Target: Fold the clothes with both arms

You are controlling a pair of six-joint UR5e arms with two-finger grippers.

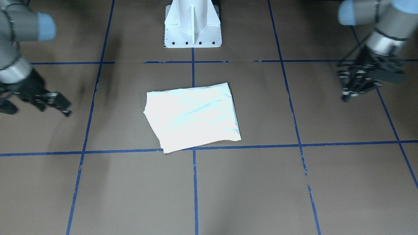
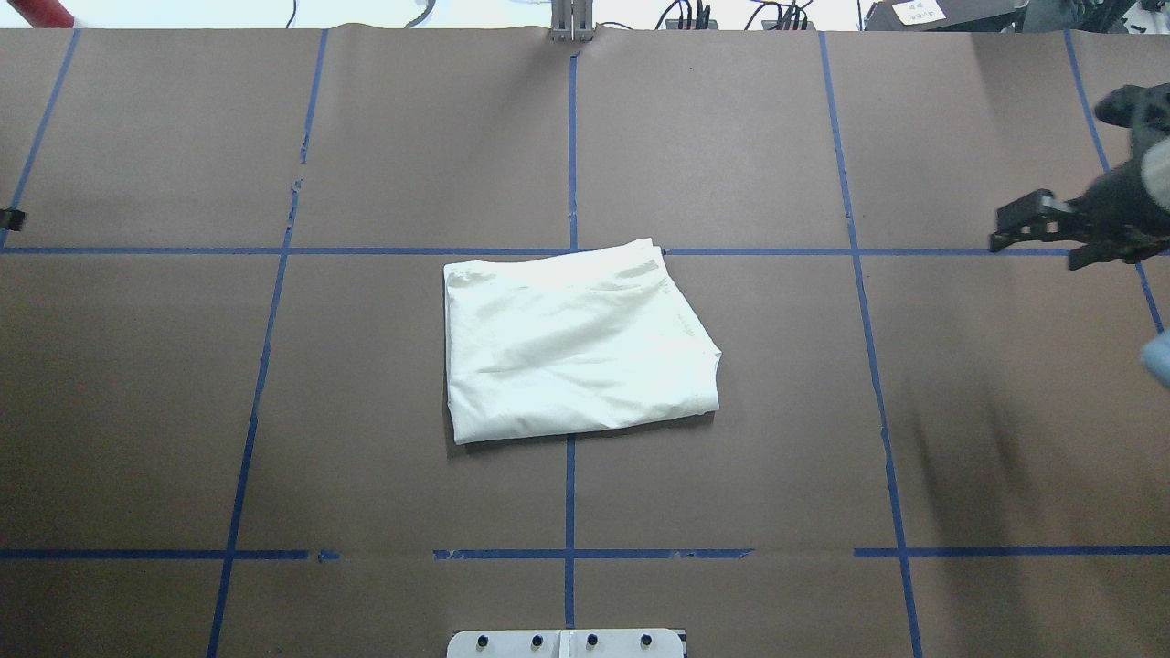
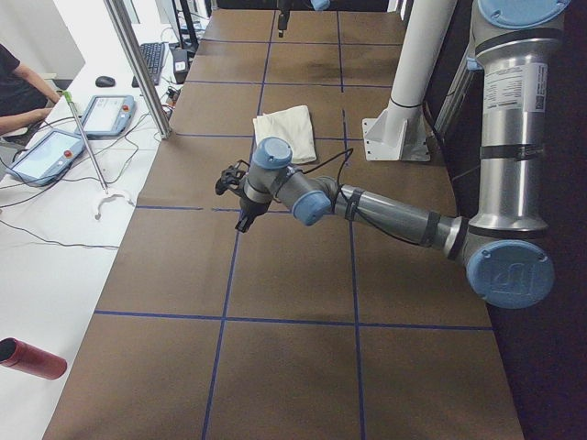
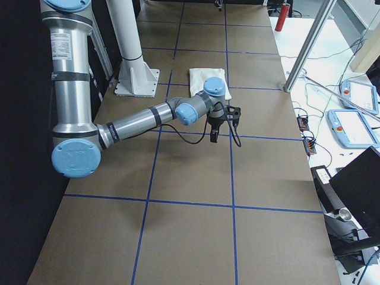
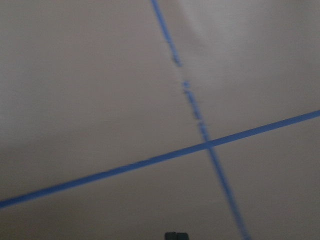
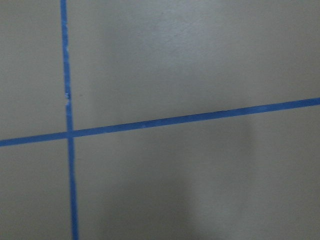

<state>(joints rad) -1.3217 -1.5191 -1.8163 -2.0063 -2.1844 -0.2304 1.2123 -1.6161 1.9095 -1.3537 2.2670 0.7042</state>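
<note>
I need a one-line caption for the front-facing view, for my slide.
Folded T-shirt lies on the table, plain side up, left hand and right hand clear on either side.

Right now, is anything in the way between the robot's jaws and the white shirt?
No. Only brown table with blue tape lines lies between the folded cream-white cloth shirt and the black jaws of the grey left arm and right arm, out at the sides.
</note>
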